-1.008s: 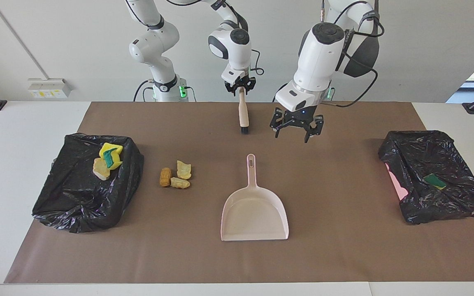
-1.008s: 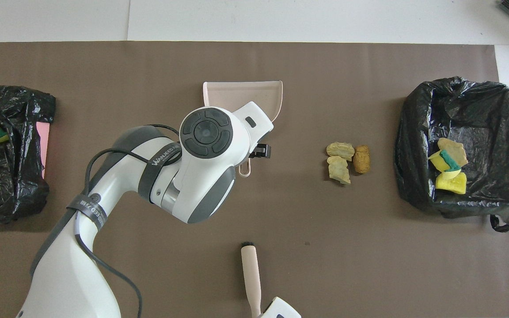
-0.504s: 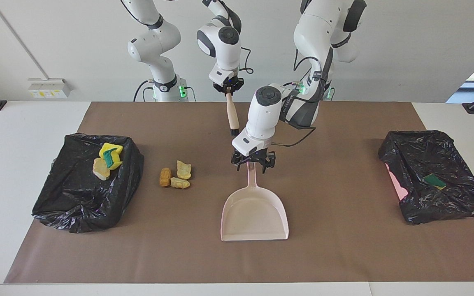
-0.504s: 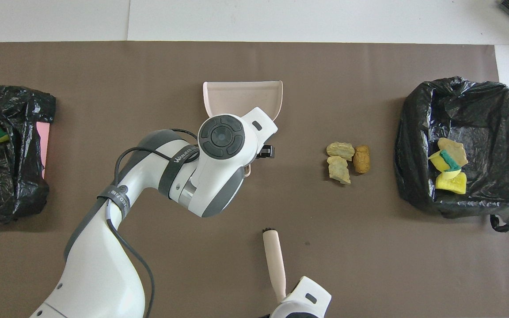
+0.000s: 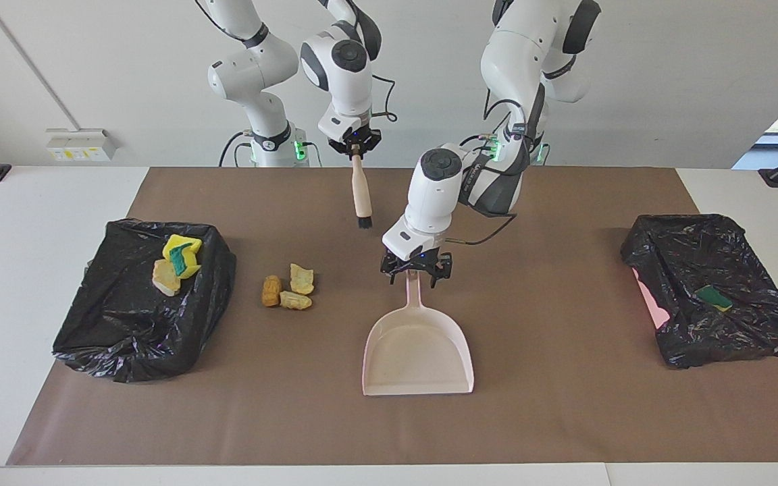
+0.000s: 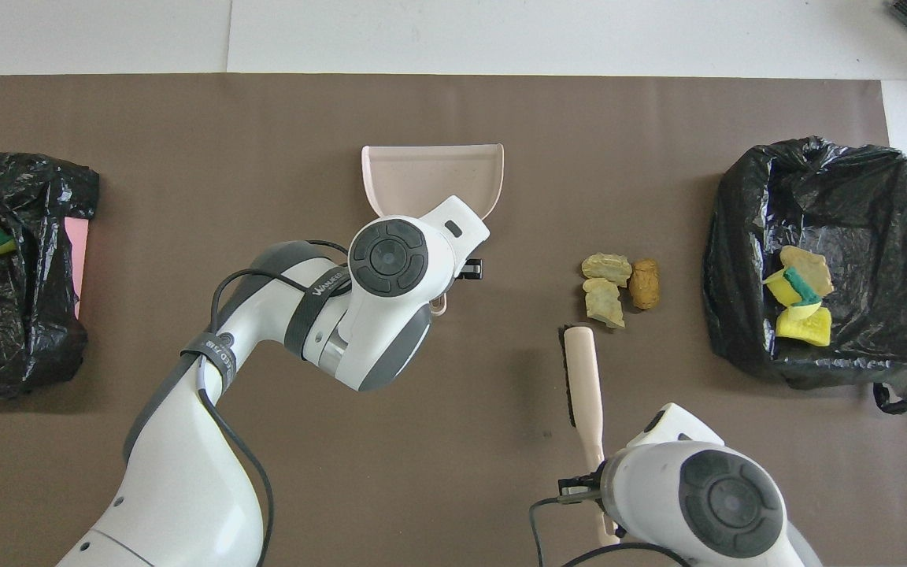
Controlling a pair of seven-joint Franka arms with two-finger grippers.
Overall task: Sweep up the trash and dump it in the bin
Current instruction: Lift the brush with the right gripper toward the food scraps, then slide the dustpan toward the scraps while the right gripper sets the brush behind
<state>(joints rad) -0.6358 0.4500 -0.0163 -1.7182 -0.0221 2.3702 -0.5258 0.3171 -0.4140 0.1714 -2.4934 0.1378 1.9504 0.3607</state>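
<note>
On the brown mat point(image 5: 564, 405), left hand point(image 5: 416, 267) is closing on the dustpan point(image 5: 418, 351); right hand point(image 5: 356, 144) holds the brush point(image 5: 362, 196) aloft.

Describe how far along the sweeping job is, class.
Done: sponges and a chunk lie in the bin at the right arm's end. In hand: the right gripper holds the brush; the left gripper is at the dustpan handle. Left: three chunks on the mat, unswept.

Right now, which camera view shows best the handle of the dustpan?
The facing view: the dustpan handle runs visibly from the pan up into the left hand. In the overhead view the left arm covers nearly all of it.
</note>
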